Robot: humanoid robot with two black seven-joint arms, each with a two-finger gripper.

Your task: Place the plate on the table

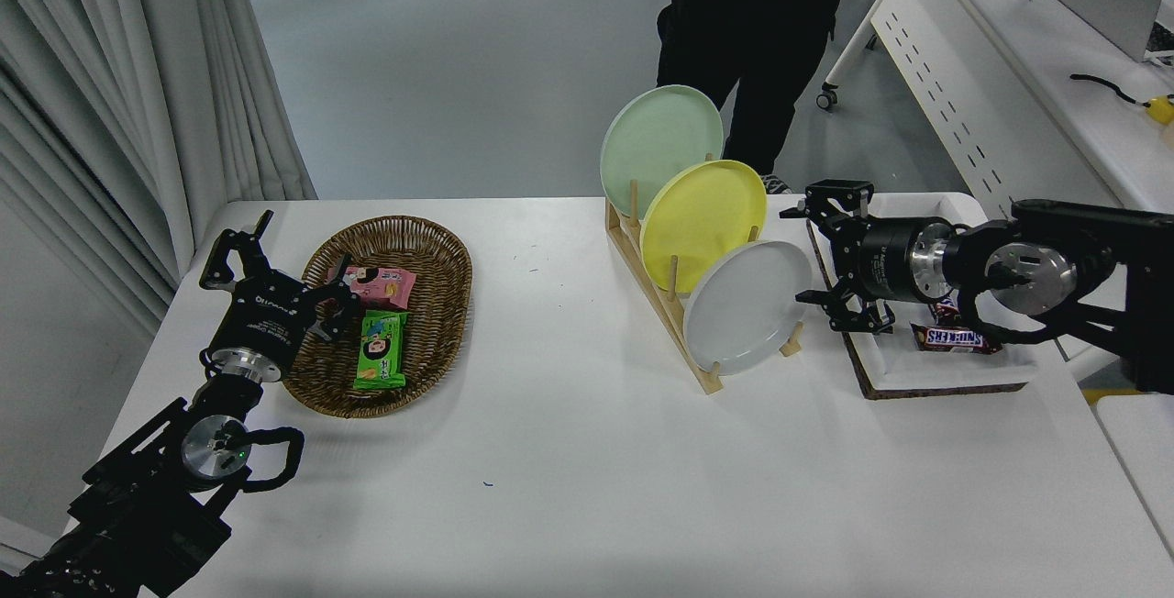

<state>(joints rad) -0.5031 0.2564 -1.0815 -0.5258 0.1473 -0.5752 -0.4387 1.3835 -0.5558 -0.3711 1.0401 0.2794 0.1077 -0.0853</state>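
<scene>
The pale grey-white plate [747, 306] is held upright in the nearest slot of the wooden rack [662, 300] on the white surface [569, 451]. The right tool [807, 254] is spread open just beside its right rim, gripping nothing. The left tool [275, 282] is parked open by the wicker basket [440, 249].

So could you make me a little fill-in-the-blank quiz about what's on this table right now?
1. The grey-white plate stands in the wooden rack, in front of the ____ plate.
2. The right hand is open beside the grey-white plate and holds ____.
3. The two snack packets lie in the ____ near the left hand.
4. The chocolate bar lies in the white ____.

Missing words: yellow; nothing; basket; tray
</scene>
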